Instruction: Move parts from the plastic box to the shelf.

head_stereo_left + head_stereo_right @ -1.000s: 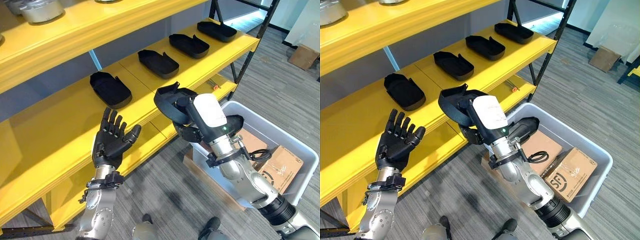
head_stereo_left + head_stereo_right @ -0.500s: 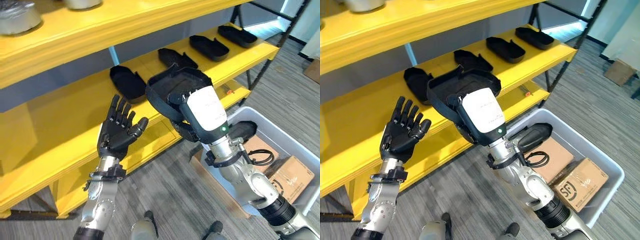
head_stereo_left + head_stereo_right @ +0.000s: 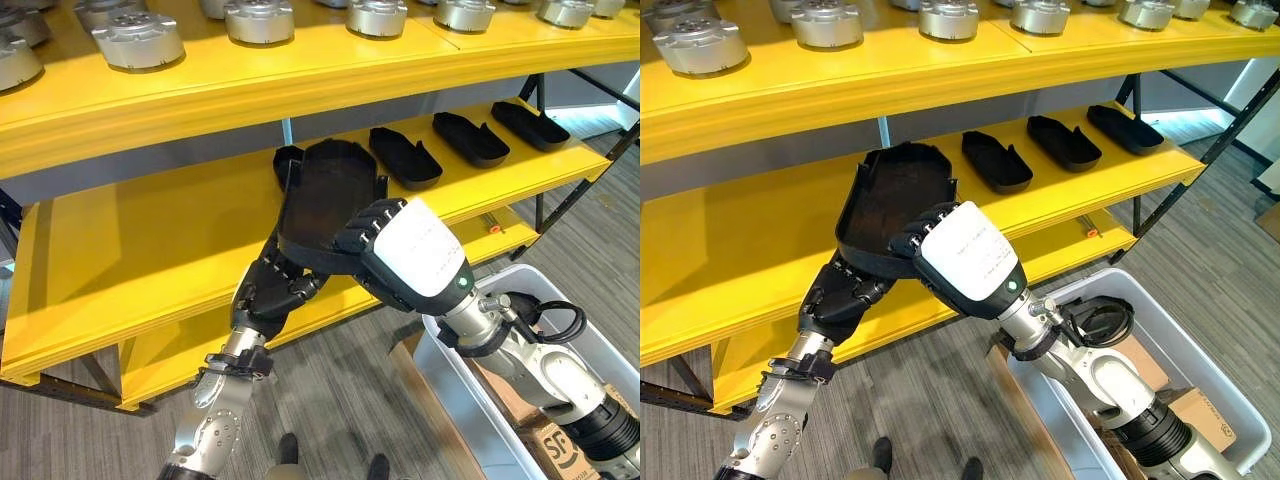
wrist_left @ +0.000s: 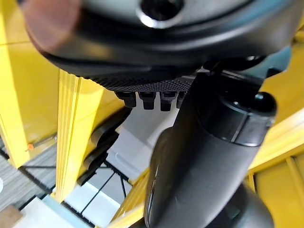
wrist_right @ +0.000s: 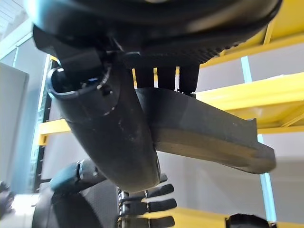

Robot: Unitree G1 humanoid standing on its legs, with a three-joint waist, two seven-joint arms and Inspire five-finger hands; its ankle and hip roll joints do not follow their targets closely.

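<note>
Black plastic forms the part [image 3: 325, 200], a shallow tray-shaped shell that is held tilted in the air in front of the yellow shelf [image 3: 130, 240], with the fingers of the right hand [image 3: 385, 245] curled over its lower rim and clamped on it. The left hand [image 3: 275, 290] is positioned beneath the same part (its fingers are spread open under the shell). Four similar parts [image 3: 405, 158] are laid in a row on the middle shelf board, round metal pieces [image 3: 135, 40] are lined up on the board above, and the grey plastic box [image 3: 1200, 375] is seen on the floor at the right.
</note>
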